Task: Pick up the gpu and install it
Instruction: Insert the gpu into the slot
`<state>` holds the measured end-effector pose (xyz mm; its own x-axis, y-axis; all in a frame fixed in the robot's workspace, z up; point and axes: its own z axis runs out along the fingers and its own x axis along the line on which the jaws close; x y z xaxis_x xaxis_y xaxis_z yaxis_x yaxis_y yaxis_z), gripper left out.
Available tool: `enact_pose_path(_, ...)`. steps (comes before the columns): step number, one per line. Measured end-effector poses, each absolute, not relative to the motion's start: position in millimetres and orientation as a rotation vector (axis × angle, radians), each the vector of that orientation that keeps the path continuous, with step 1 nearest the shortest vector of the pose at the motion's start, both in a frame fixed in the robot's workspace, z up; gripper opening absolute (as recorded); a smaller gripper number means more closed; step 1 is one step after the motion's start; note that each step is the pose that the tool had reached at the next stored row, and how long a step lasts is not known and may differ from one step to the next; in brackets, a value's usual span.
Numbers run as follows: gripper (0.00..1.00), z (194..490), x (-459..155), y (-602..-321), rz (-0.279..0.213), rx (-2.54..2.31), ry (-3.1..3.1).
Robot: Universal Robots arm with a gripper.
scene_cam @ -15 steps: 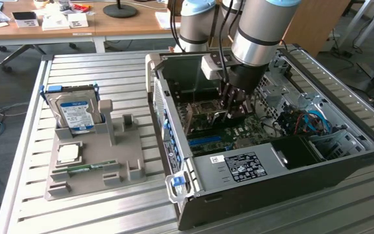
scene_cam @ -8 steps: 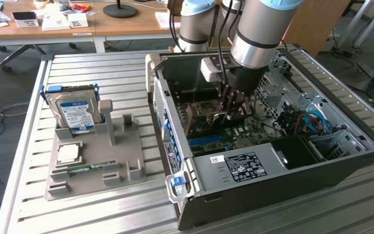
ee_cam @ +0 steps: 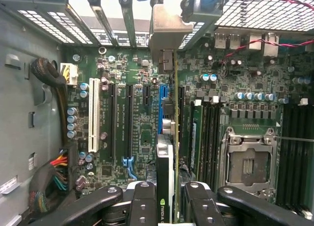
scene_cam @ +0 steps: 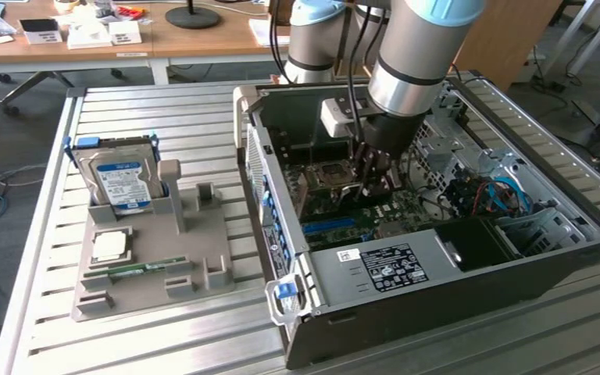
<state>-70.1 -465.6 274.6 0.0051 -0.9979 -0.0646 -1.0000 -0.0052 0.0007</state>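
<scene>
My gripper (scene_cam: 375,180) reaches down into the open computer case (scene_cam: 279,234), over the motherboard (scene_cam: 326,211). In the wrist view the gpu (ee_cam: 169,138) stands edge-on between my two black fingers (ee_cam: 142,206), which are shut on it; my gripper (ee_cam: 167,209) holds its near end. Its green board edge and dark face with a green logo run along the blue slot (ee_cam: 160,106). The silvery end bracket (ee_cam: 167,30) sits against the case's rear slot openings. Whether the card's edge is down in the slot cannot be told.
A white slot (ee_cam: 93,115), black slots and the processor socket (ee_cam: 248,162) flank the card; a cable bundle (ee_cam: 54,177) lies at the case wall. Outside on the slatted table, a grey holder (scene_cam: 154,266) carries a hard drive (scene_cam: 123,183), a processor chip (scene_cam: 109,246) and a memory stick (scene_cam: 144,270).
</scene>
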Motion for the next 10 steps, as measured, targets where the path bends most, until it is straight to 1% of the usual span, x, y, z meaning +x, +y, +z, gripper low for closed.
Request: enact_pose_path(10,0.27,271.2,-70.1,-465.7,0.072,-2.194,2.183)
